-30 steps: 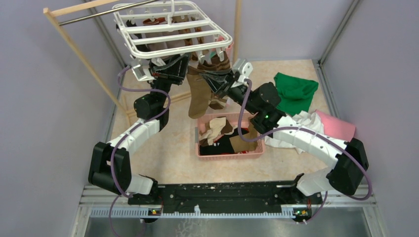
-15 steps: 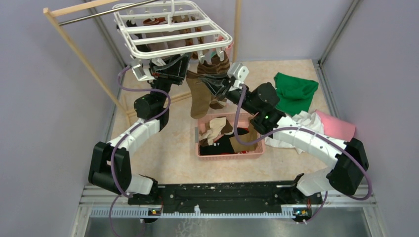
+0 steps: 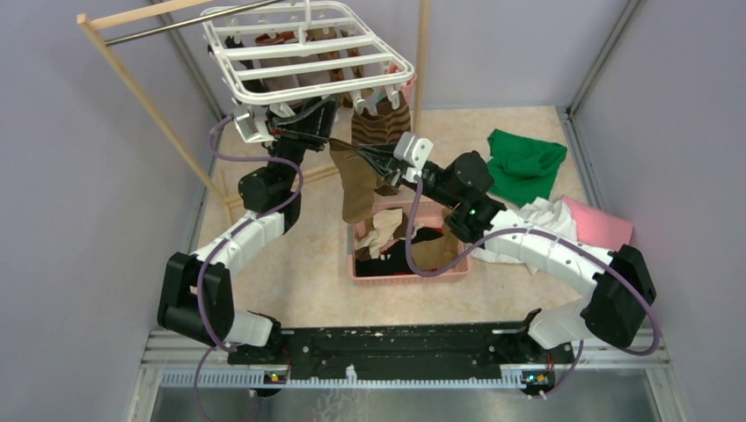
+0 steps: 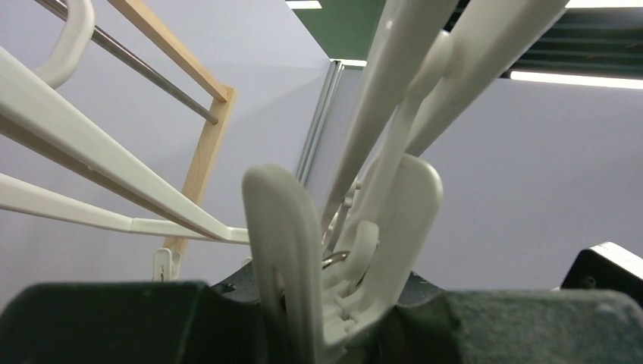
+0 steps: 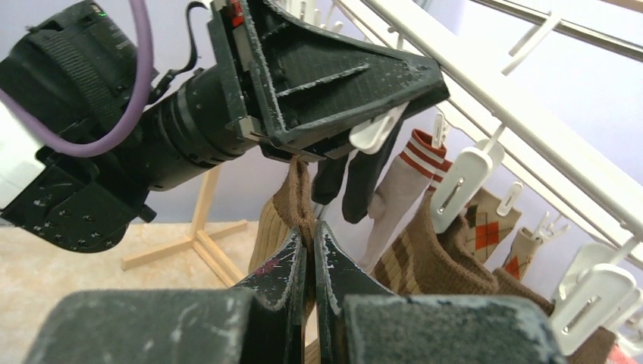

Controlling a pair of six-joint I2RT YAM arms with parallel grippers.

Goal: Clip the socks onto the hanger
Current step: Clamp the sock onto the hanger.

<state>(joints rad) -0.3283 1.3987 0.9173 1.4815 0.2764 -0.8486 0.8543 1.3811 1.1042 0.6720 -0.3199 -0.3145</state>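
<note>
The white hanger (image 3: 317, 85) hangs at the back with several socks clipped under it. My left gripper (image 3: 324, 132) is just below its front edge, shut on a white clip (image 4: 341, 250) and squeezing it. My right gripper (image 3: 341, 149) is shut on the cuff of a plain brown sock (image 3: 356, 189), which dangles over the basket. In the right wrist view the sock's cuff (image 5: 297, 193) is pinched in my right gripper (image 5: 309, 239), just under the left gripper (image 5: 326, 83) and its clip (image 5: 375, 129). A black sock (image 5: 356, 171), a striped sock (image 5: 425, 258) and an argyle sock (image 5: 485, 220) hang beside them.
A pink basket (image 3: 409, 275) with more socks sits mid-table under the hanging sock. Green (image 3: 526, 163), white (image 3: 545, 220) and pink (image 3: 598, 224) cloths lie to the right. The wooden rack (image 3: 132, 79) carrying the hanger stands at the back left.
My right gripper has turned a little and moved slightly down, still holding the brown sock. The left gripper has stayed in place.
</note>
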